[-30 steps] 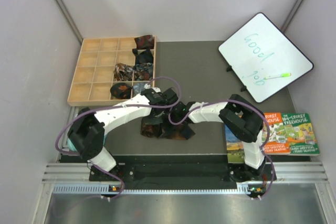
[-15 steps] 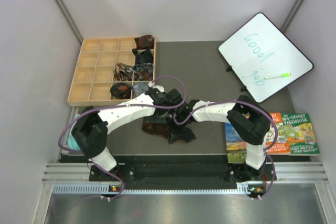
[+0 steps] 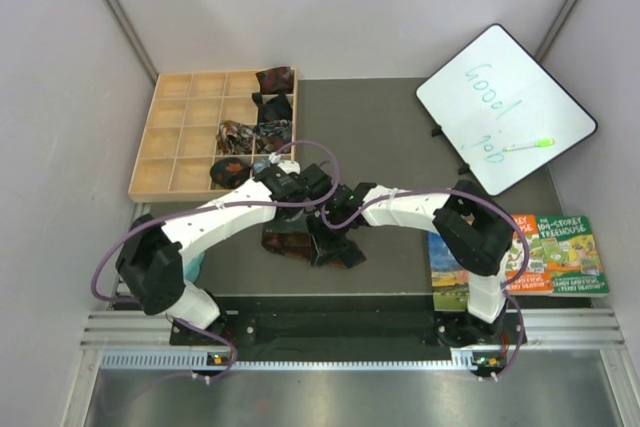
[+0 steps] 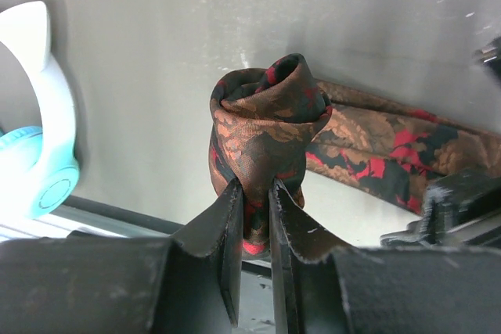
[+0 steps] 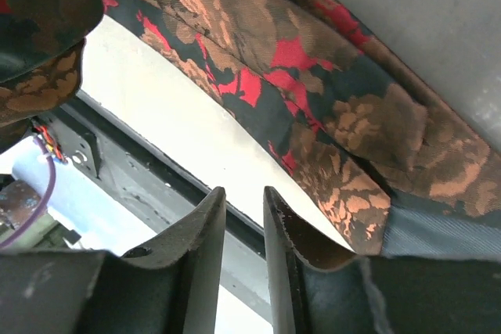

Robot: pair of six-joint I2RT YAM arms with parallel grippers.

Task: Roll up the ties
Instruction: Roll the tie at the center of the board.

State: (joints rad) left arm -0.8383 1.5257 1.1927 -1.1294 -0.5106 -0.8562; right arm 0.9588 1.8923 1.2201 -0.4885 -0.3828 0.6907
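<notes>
Soft, limp, likely slippery tie [image 4: 266, 119], partly rolled, over the table [image 3: 400, 127] centre. Pinched at the roll's base by left tool [image 4: 252, 193]; right tool [image 5: 244, 197] slightly parted, seemingly empty. Best held across the roll's core.

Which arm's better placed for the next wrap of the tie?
Left: the left gripper pinches the tie at its rolled end, while the right gripper is slightly open and empty, by the loose tail.
</notes>
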